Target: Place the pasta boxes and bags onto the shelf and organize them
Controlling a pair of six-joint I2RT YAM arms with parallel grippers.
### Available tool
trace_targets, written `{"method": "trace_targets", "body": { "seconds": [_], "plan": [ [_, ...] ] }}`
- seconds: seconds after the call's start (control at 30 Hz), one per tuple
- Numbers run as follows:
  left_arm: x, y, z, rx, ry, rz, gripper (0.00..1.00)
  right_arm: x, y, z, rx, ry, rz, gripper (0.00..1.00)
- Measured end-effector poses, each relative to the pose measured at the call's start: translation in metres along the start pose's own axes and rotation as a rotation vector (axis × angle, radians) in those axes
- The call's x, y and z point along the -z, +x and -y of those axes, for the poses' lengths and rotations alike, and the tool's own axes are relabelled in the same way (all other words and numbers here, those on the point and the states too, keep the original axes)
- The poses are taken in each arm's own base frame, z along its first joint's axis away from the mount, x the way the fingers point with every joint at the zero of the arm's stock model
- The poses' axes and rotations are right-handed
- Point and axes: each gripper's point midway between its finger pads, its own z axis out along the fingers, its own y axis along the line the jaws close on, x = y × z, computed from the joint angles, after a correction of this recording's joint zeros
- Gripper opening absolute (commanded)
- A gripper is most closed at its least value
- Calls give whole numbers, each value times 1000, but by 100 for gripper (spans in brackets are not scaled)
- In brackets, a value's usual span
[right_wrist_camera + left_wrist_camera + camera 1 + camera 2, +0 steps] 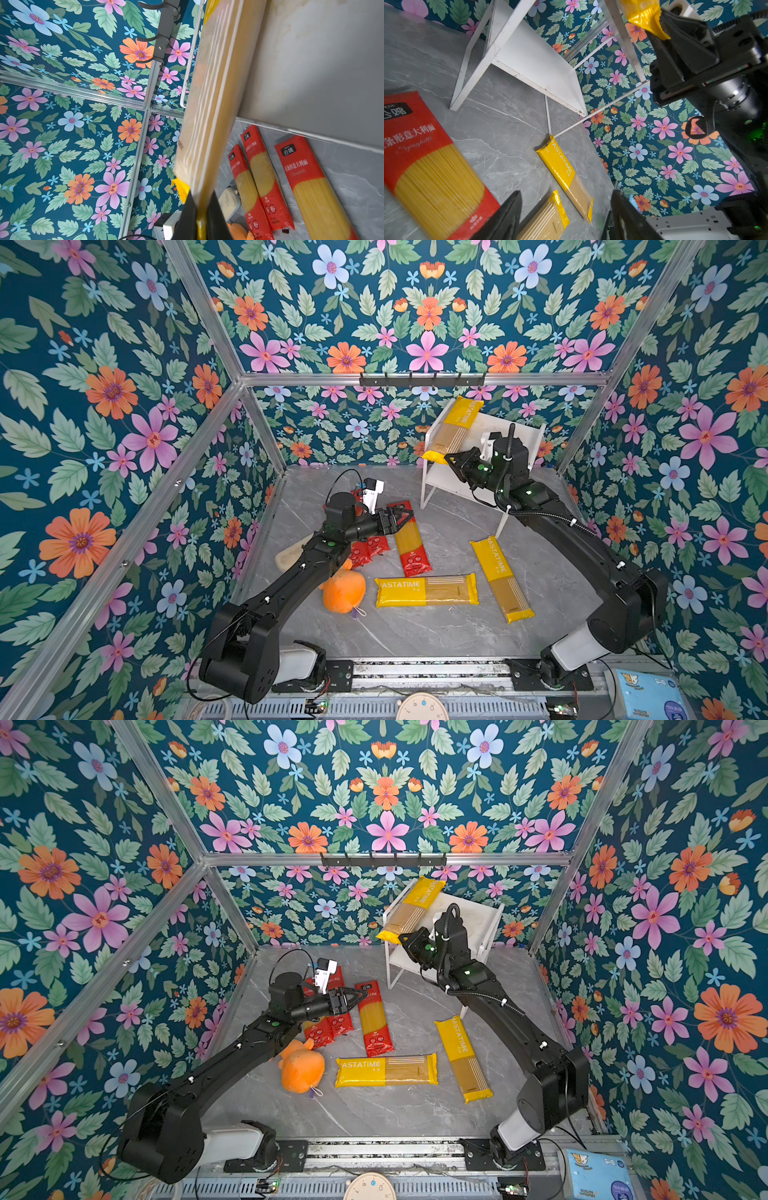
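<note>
Clamping the near end of the yellow pack [455,427], the right pincer [448,459] tilts it over the left edge of the shelf [532,432]; laying it flat and releasing likely comes next, while the left pincer [406,516] hovers open.

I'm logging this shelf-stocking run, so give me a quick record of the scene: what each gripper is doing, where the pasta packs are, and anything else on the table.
right gripper: shut on the end of the held yellow pack
held pack position: tilted over the top of the shelf; contact unclear
left gripper: open, empty, over one red pack
table, yellow: two yellow packs
table, red: two more red packs, partly under the left arm
other: orange plush toy, beige object
</note>
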Motion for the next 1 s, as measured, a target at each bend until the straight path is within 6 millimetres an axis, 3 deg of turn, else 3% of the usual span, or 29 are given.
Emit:
{"method": "trace_targets", "body": {
  "seconds": [0.17,0.37,0.43,0.57,0.67,0.8,1.0],
  "plan": [
    [-1,1,-5,-4,-16,-1,70,-7,-10,7,-4,11,11,8],
    [-3,4,-11,2,-29,-8,70,-6,-6,8,24,-2,-13,46],
    [-3,6,-15,4,-39,-5,71,2,0,10,43,-2,-31,53],
    [0,12,-22,4,-63,11,72,27,15,1,101,-29,-62,54],
    [1,15,-28,-2,-95,33,73,44,39,9,131,-26,-104,54],
    [-4,27,-40,-15,-157,33,73,57,92,46,135,42,-215,54],
    [-18,79,-58,-25,-255,-58,72,61,168,105,184,171,-379,51]
  ]
}}
